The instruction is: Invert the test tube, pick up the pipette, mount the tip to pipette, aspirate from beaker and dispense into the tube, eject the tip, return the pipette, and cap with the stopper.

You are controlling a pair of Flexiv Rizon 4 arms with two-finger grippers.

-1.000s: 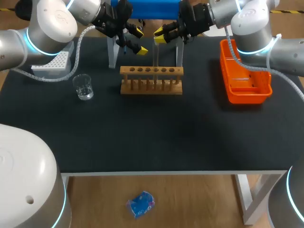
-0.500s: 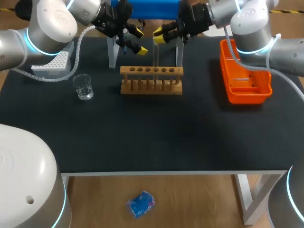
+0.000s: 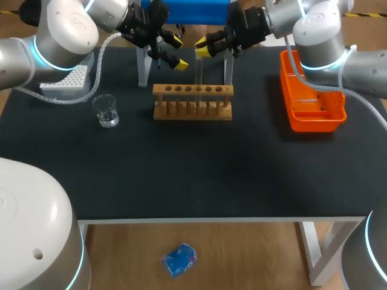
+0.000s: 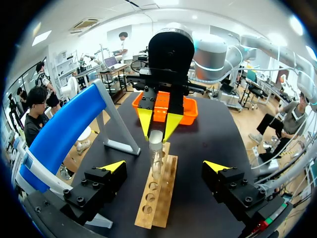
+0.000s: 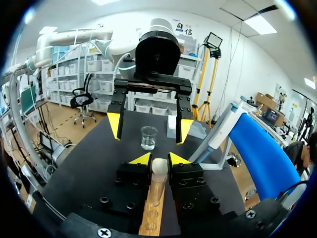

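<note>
My right gripper [image 3: 204,48] is shut on the upper end of a clear test tube [image 3: 198,74], held upright over the wooden rack [image 3: 192,101]. The right wrist view shows the tube's end [image 5: 159,166] pinched in the right gripper [image 5: 159,159]. My left gripper [image 3: 174,52] faces it from the left, open and empty. From the left wrist, the tube [image 4: 156,154] hangs ahead of the left gripper [image 4: 164,167], under the right gripper [image 4: 158,124]. The beaker [image 3: 107,110] stands left of the rack. The pipette [image 5: 221,130] hangs on the blue stand [image 3: 184,11].
A white tip box [image 3: 68,81] sits at the back left behind the beaker. An orange tray [image 3: 311,115] lies at the right. The blue stand's grey legs [image 3: 143,67] rise just behind the rack, close to both grippers.
The right gripper has stayed in place with the tube in it. The left arm has not moved.
</note>
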